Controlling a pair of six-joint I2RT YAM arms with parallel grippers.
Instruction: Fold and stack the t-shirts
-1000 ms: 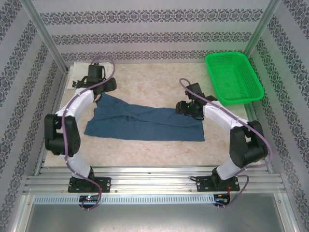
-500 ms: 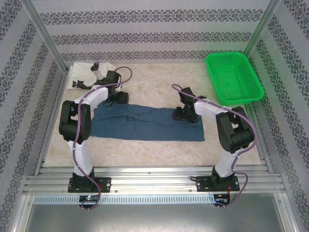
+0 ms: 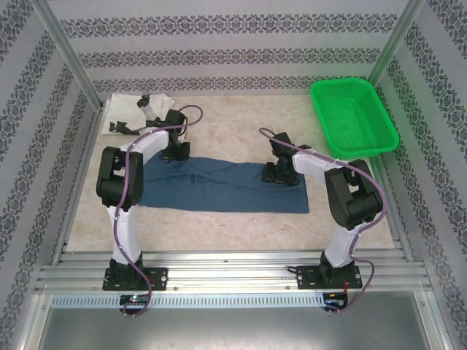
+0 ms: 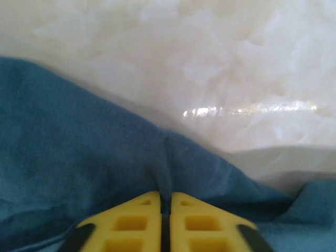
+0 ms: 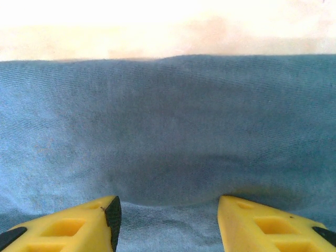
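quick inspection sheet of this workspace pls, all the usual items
surface: pale marbled table, no spills seen
job's things: blue shirt lying as a long band across the middle, not yet a compact fold; white shirt folded at the far left corner, the two not stacked
clutter: green mesh basket at the far right corner
grippers: left gripper shut, pinching a ridge of the blue shirt at its far edge; right gripper open, fingertips down on the blue shirt
cables: purple cables run along both arms, clear of the cloth
surroundings: patterned wall panels, metal frame posts, aluminium rail at the near edge
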